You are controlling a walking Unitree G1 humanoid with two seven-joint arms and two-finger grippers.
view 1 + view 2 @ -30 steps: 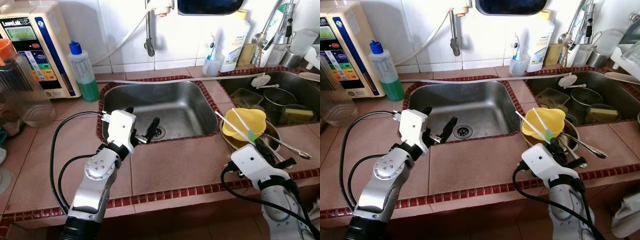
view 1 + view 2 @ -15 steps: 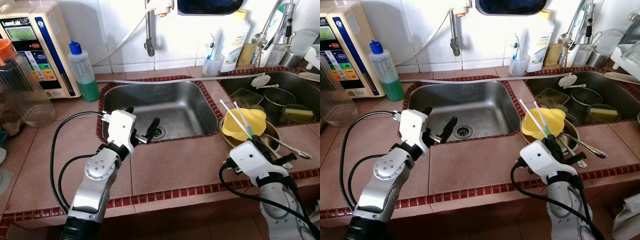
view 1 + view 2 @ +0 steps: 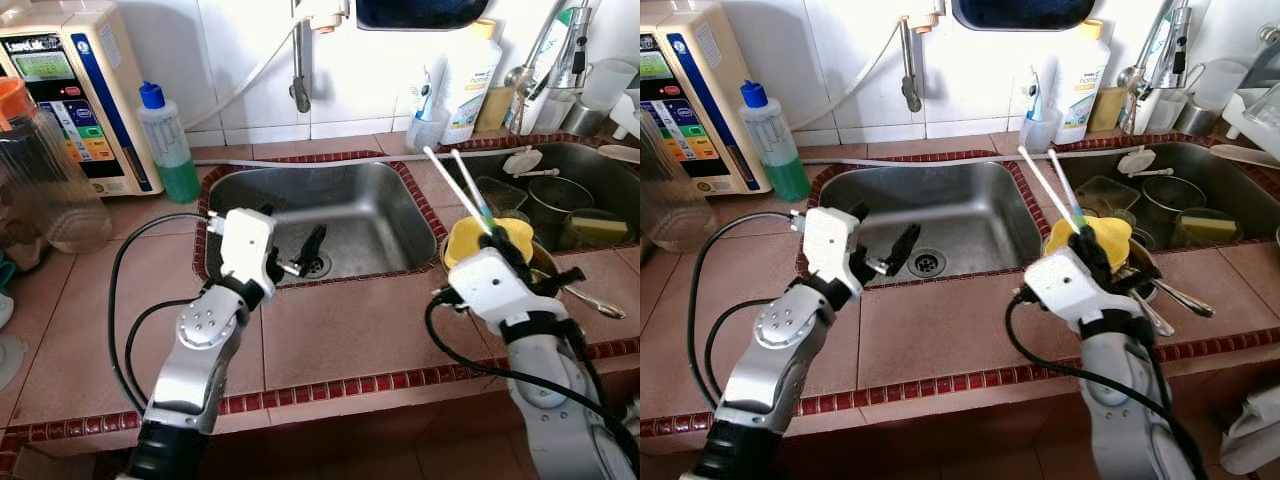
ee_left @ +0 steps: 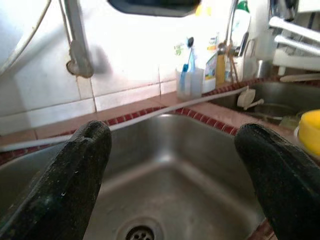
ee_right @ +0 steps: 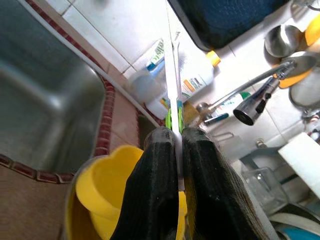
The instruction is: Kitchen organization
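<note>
Right gripper (image 3: 497,243) holding chopsticks (image 3: 455,185), jaws clenched on them, above yellow bowl (image 3: 488,240) by counter's front edge. Left gripper (image 3: 293,243) hovering over sink (image 3: 330,200), jaws released. Chopsticks picked, not yet placed; dishes waiting in right basin (image 3: 580,170).

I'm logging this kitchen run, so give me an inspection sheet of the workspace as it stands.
Surface: terracotta tiled counter around a bare steel sink.
Job's things: pair of white chopsticks with green ends, raised above the yellow bowl, which sits in a metal bowl with cutlery.
Clutter: second basin holding containers and a pot; green soap bottle; toothbrush cup; detergent bottle.
Grippers: right gripper shut on the chopsticks; left gripper open over the sink's front edge.
Cables: black cables looping off both wrists; white hose along the back of the counter.
Surroundings: white wall tiles, water ioniser, clear jug.
</note>
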